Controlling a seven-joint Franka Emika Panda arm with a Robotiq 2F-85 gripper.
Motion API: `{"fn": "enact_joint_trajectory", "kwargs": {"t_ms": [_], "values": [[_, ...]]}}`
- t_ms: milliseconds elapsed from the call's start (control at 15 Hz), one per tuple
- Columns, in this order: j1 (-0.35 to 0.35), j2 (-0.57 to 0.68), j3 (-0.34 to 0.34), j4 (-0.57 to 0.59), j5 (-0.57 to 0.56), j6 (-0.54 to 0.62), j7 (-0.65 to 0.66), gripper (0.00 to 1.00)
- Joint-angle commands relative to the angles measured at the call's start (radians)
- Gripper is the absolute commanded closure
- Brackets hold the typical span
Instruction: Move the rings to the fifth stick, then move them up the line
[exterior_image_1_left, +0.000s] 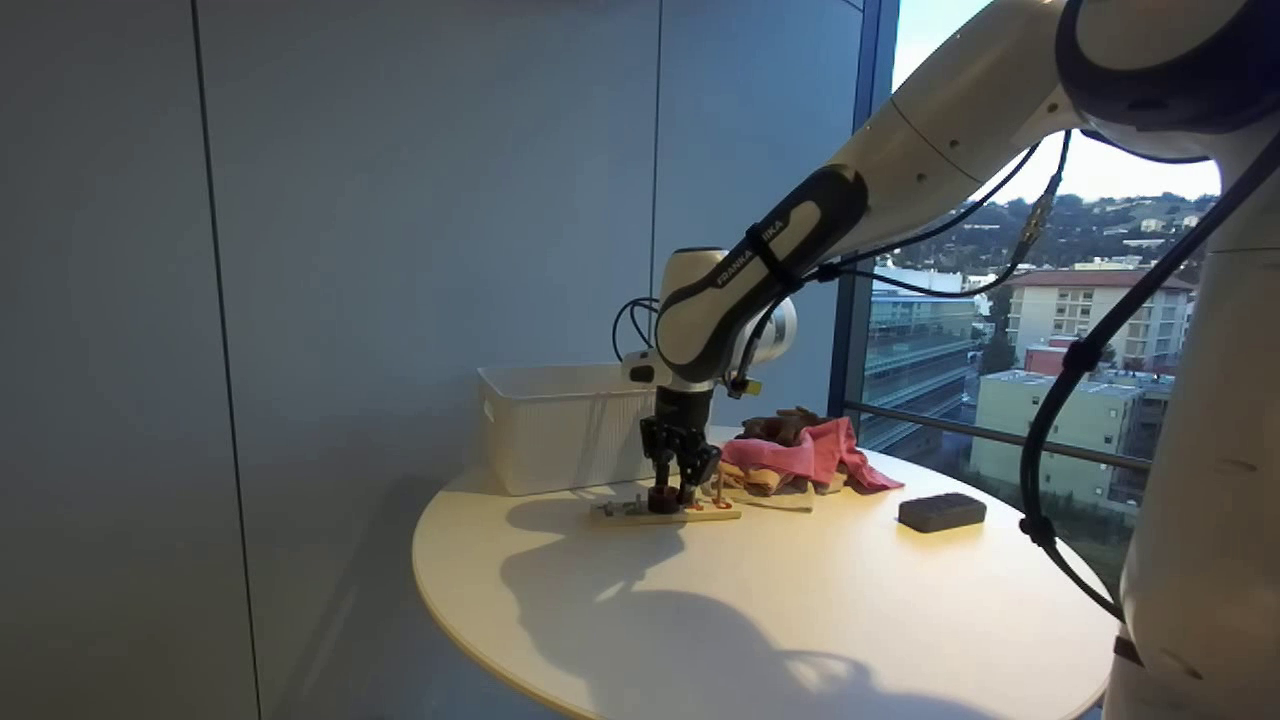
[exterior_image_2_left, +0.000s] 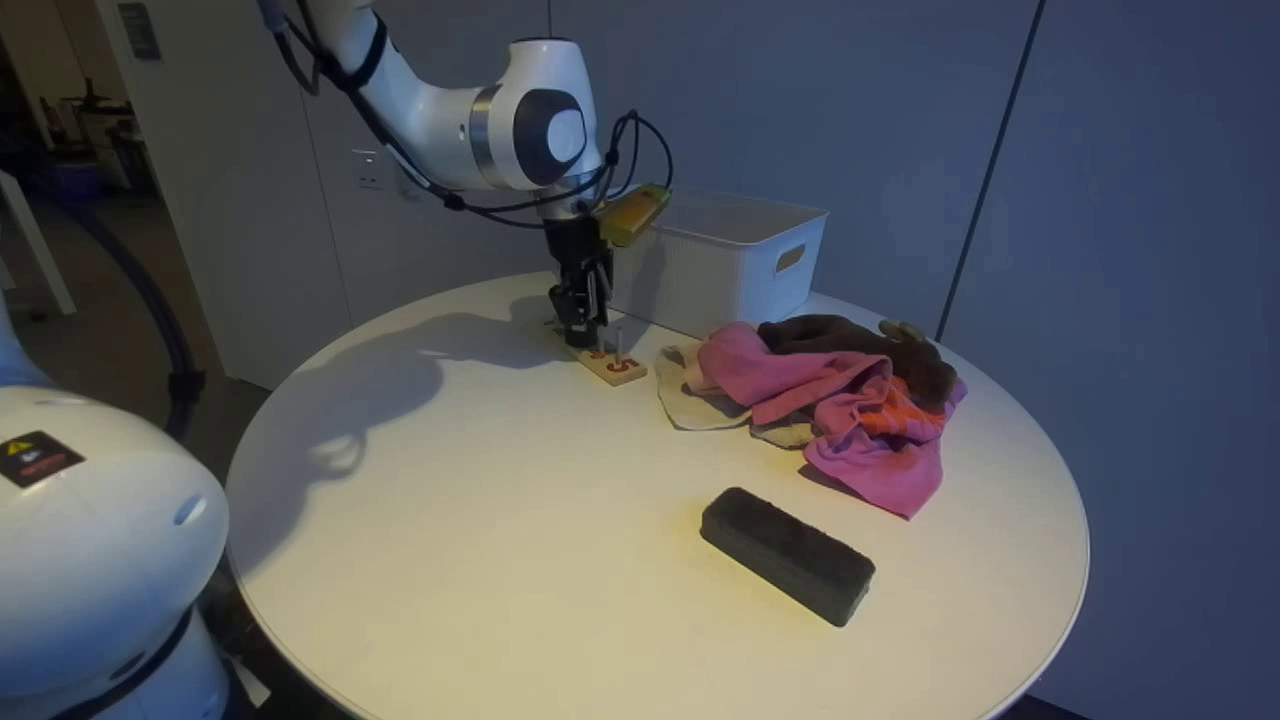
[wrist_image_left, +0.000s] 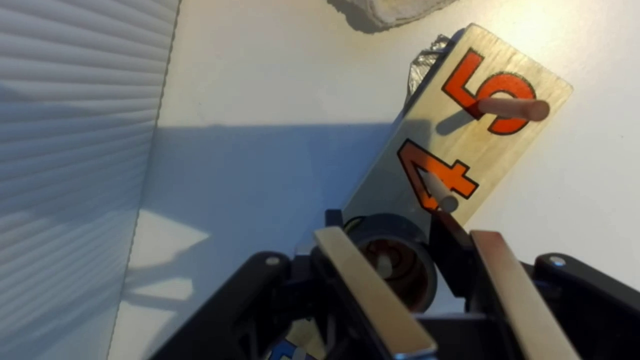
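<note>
The line is a pale wooden rack with upright pegs and painted numbers, seen in both exterior views as well. Its fifth stick stands bare at the orange 5. Bare too is the peg at the 4. The rings look like a dark round stack, low over the rack beside the 4, with a peg tip visible inside their opening. My gripper points down and is shut on the rings, a finger on either side. How many rings there are, I cannot tell. The fingers hide much of the rack's lower end.
A white box stands just behind the rack. Near the rack's 5 end lies a heap of pink and brown cloth. Farther along the round table sits a black block. Something silvery touches the rack's side.
</note>
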Motion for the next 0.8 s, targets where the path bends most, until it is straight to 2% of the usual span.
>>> {"fn": "enact_joint_trajectory", "kwargs": {"t_ms": [0,200,467,733], "values": [[-0.013,-0.027,0.010,0.002,0.068,-0.018,-0.082,0.78],[-0.014,-0.071,0.008,-0.026,0.093,0.004,-0.123,0.78],[-0.012,-0.140,0.005,-0.060,0.066,0.022,-0.133,0.78],[0.014,-0.170,-0.006,-0.076,0.102,0.012,-0.237,0.78]]}}
